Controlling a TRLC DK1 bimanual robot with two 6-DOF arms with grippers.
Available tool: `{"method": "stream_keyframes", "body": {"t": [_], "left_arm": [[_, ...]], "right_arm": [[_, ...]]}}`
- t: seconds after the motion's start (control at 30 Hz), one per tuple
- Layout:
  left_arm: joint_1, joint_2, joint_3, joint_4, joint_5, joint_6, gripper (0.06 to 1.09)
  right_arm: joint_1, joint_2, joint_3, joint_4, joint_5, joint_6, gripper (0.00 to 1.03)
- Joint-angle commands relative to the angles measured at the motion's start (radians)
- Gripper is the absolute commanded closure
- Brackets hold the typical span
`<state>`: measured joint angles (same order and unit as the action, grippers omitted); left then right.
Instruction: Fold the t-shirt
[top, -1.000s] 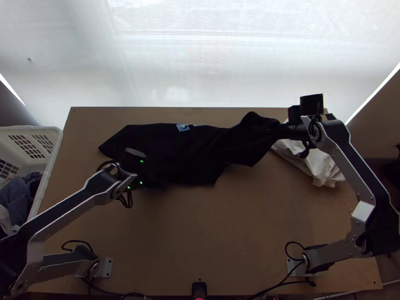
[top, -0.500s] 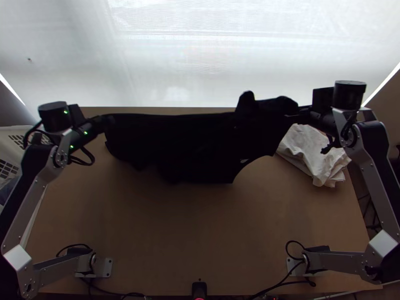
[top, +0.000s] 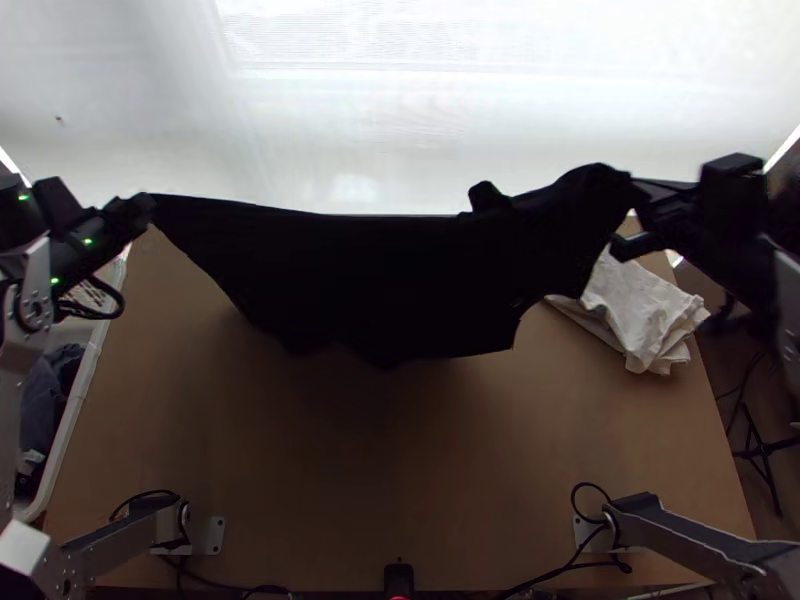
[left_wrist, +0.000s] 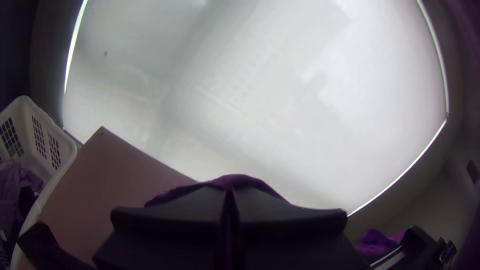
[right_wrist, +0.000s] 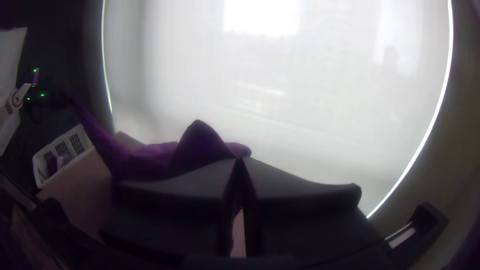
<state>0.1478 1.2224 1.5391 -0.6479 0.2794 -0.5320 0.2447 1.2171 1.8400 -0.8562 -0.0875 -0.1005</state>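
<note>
Beyond the table (top: 400, 470), a broad pale screen (top: 400, 120) glows with light; I'm looking at the wooden top stretching before it. Over its far part, the black t-shirt (top: 380, 280) hangs between the two arms, both ends drawn up, the middle sagging, one bunched lump poking up toward the right end. At the table's left side stands a white plastic basket (top: 88, 375) with clothes (top: 45, 395) inside. Near the right edge lies a rumpled white cloth (top: 645, 310). Out on the left, the left gripper (top: 150, 205) has its fingers pinched on one end of the shirt; the right gripper (top: 637, 192) clamps the bunched opposite end, its fingertips close together.
</note>
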Motion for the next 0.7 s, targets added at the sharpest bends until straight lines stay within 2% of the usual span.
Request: {"method": "stream_keyframes", "body": {"t": [0.0, 0.13, 0.3, 0.43, 0.67], "left_arm": [[0.067, -0.182, 0.122, 0.036, 0.04, -0.062, 1.05], [0.161, -0.251, 0.228, 0.113, 0.04, -0.141, 1.05], [0.167, -0.293, 0.391, 0.013, 0.05, -0.169, 1.05], [0.147, -0.393, 0.391, -0.056, 0.099, -0.169, 1.05], [0.073, -0.506, 0.346, -0.228, 0.104, -0.168, 1.05]], "right_arm": [[0.019, -0.111, 0.243, -0.044, 0.022, 0.021, 1.0], [-0.051, -0.126, 0.423, -0.056, 0.026, 0.084, 1.0], [-0.05, -0.185, 0.487, -0.121, 0.025, 0.085, 1.0], [-0.028, -0.251, 0.472, -0.198, 0.025, 0.093, 1.0], [-0.005, -0.297, 0.475, -0.342, 0.023, 0.104, 1.0]]}}
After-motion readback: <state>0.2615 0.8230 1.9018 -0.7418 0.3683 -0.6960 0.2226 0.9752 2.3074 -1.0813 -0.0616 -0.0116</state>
